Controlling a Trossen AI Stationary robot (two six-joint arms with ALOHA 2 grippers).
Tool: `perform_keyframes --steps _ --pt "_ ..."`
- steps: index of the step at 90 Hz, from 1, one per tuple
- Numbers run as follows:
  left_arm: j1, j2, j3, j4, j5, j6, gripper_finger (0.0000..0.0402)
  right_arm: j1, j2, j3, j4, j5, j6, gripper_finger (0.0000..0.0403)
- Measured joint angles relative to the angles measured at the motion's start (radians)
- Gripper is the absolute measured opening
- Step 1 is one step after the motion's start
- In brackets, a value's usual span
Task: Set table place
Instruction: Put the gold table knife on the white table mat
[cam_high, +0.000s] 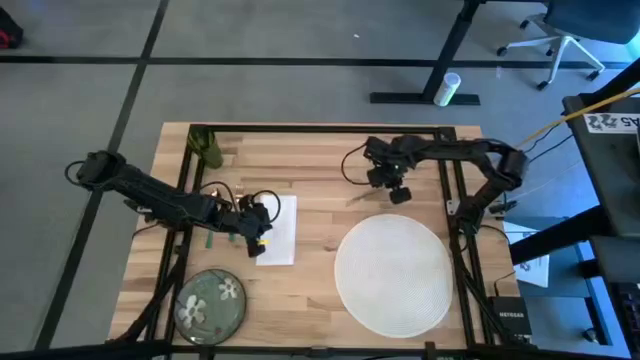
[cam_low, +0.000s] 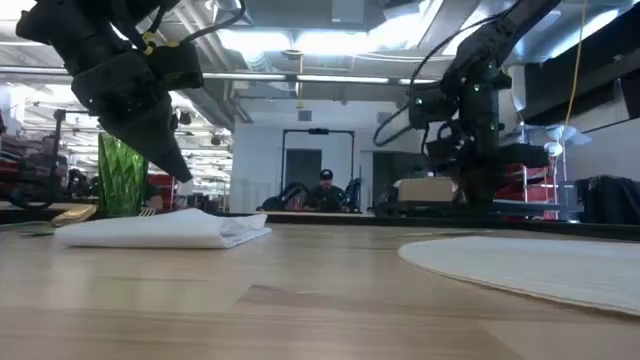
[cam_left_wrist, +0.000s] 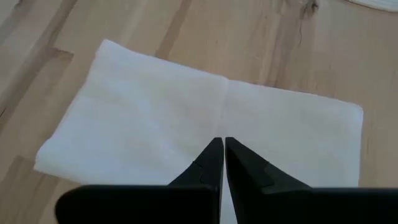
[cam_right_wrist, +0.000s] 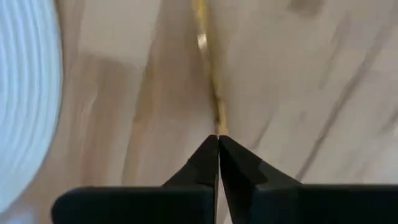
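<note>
Closest in sat one plate (cam_high: 210, 301) and one placemat (cam_high: 391, 273), then the left gripper (cam_high: 259, 232), fingers pinched together over the lone napkin (cam_high: 279, 229), probably needed to open before grabbing, while farther back the right gripper (cam_right_wrist: 218, 142) was clamped on one gold utensil (cam_right_wrist: 206, 59), one green cup (cam_high: 207, 146) behind.

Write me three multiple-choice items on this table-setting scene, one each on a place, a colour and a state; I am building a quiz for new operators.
1. Where does the green floral plate lie?
A. on the placemat
B. near the table corner, left arm's side
C. on the napkin

2. What colour is the cup?
A. green
B. white
C. gold

3. How are the right gripper fingers?
A. wide open
B. shut on the gold-coloured utensil
C. shut on the napkin

B: high view shows it apart from the placemat.
A: both table views show green.
B: right wrist view shows fingers pinching its end.
</note>
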Motion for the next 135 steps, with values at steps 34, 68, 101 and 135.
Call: perform_keyframes --steps 34,68,101,135 --pt "0.000 0.000 0.000 -0.003 0.000 0.004 0.0000 0.000 -0.001 -0.037 0.050 0.049 -0.019 0.0104" --pt "0.000 0.000 0.000 -0.002 0.001 -0.001 0.0000 -0.058 0.046 -0.038 0.072 -0.007 -0.015 0.0078" --pt "0.000 0.000 0.000 -0.001 0.000 -0.001 0.0000 -0.057 0.054 -0.037 0.078 -0.024 0.008 0.0005" --pt "0.000 0.000 0.000 -0.001 0.000 0.008 0.0000 -0.048 -0.002 -0.033 0.037 -0.094 0.092 0.0000"
